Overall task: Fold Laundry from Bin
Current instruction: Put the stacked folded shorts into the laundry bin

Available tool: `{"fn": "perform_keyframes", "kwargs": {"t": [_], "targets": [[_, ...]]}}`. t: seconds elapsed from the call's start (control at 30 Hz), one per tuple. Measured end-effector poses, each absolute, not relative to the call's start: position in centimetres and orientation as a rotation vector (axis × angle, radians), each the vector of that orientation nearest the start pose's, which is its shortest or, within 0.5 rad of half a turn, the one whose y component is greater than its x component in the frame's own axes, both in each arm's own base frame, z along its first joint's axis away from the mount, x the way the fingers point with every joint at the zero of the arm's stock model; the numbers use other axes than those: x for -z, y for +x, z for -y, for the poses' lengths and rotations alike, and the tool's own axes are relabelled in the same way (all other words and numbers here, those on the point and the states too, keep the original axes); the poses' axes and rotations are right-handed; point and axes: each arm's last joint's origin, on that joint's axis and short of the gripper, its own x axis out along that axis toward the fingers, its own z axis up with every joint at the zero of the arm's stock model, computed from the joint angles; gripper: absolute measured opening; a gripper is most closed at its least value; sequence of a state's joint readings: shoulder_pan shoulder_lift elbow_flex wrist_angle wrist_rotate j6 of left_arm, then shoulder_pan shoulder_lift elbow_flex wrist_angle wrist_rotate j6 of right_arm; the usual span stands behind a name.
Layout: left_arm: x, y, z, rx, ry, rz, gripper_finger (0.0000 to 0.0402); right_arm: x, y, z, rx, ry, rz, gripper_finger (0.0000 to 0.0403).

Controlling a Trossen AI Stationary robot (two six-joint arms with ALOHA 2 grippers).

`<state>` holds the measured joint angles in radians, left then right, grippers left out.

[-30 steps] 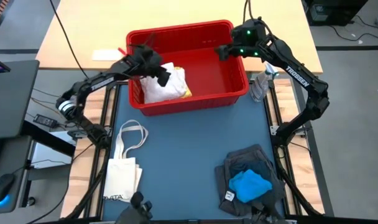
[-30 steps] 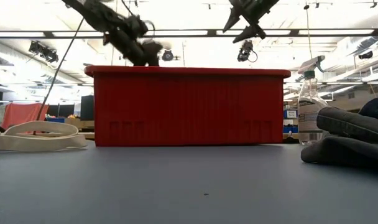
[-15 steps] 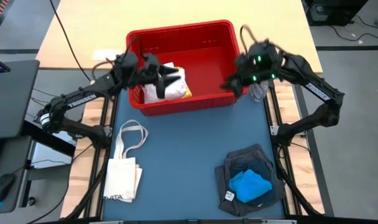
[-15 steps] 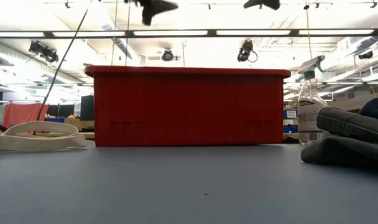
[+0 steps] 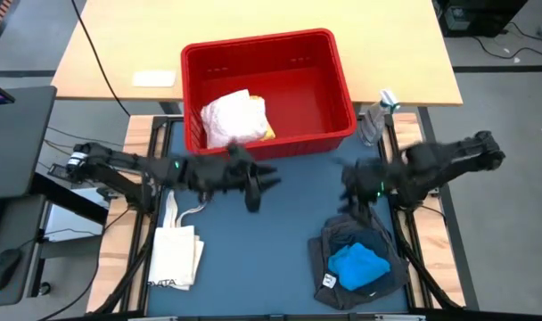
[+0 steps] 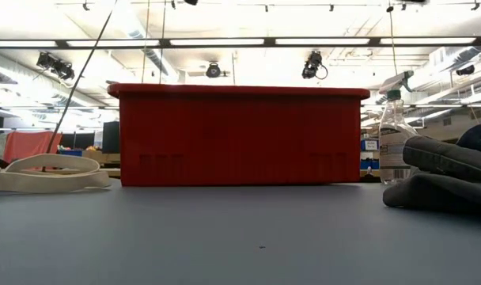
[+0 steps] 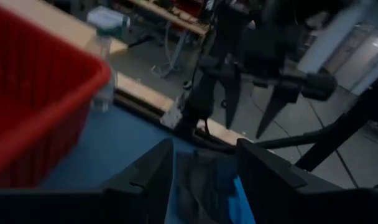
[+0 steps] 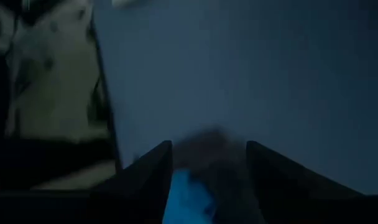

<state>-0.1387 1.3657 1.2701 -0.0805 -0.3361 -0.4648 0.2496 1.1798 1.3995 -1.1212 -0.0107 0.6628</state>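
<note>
A blue-grey surface (image 5: 271, 232) sits in a bright workshop with strip lights overhead; a pale wooden table (image 5: 110, 62) adjoins its far edge. The red bin (image 5: 333, 94) stands at the far middle of the surface, and in the low view its ribbed front wall (image 6: 240, 134) fills the centre. Inside the bin, toward its left side, lies a white textured cloth (image 5: 231, 118) with a yellow piece (image 5: 267, 134) showing at its right edge.

At the near right of the surface is a stack of laundry: dark grey cloth (image 5: 369, 227) with a bright blue piece (image 5: 358, 266) on top. A cream tote (image 5: 175, 250) lies at the near left, its handles looped toward the bin. A spray bottle (image 5: 374, 120) stands just right of the bin.

Both arms are out of the bin, above the middle of the surface. The left tool (image 5: 258, 181) reaches in from the left, near the bin's front wall; its wrist view shows its two fingers (image 7: 148, 180) apart with nothing between them. The right tool (image 5: 349, 178) comes in from the right, just beyond the far edge of the grey stack. Its fingers (image 8: 145, 174) are also spread and hold nothing, with the blue piece visible between them below.
</note>
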Motion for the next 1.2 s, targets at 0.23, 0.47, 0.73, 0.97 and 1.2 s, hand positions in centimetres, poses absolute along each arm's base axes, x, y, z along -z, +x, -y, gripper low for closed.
{"fn": "perform_keyframes", "kwargs": {"t": [0.23, 0.47, 0.73, 0.97, 1.2], "targets": [[-35.4, 32.1, 8.7, -0.273, -0.614, -0.167, 0.018, -30.3, 16.7, -11.3, -0.091, 0.486, -1.18, 0.0202], [-31.7, 32.6, 12.2, -0.284, -0.696, -0.342, 0.018, -24.0, 14.7, -14.4, -0.068, 0.469, -1.335, 0.0201], [-27.5, 32.5, 13.7, -0.425, -0.787, -0.54, 0.018, -16.1, 16.3, -15.9, -0.016, 0.551, -1.357, 0.0201], [-27.1, 31.5, 12.5, -0.518, -0.792, -0.644, 0.0181, -13.3, 19.4, -14.9, 0.033, 0.662, -1.259, 0.02], [-28.2, 29.7, 10.0, -0.609, -0.789, -0.73, 0.0181, -13.5, 24.3, -8.9, 0.192, 0.73, -0.948, 0.02]]}}
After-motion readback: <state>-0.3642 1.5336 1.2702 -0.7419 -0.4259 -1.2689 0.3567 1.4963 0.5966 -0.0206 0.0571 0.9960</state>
